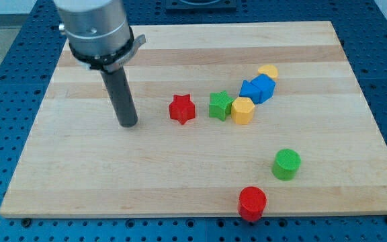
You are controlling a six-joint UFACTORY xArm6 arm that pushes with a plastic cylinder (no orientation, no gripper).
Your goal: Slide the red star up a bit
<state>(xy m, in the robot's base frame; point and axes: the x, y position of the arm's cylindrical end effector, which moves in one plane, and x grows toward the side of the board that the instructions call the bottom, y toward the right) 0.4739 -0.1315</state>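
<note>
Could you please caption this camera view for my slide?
My tip rests left of the red star, apart from it, with no block pushed yet.

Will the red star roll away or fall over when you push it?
Probably not. The red star lies flat and squat on the board, so it should slide. Its points might make it spin slightly. My tip is to its left, not touching.

Bright, even overhead light washed the pale surface (180, 175); shadows stayed short and soft, focus held sharp throughout, no glare.
</note>
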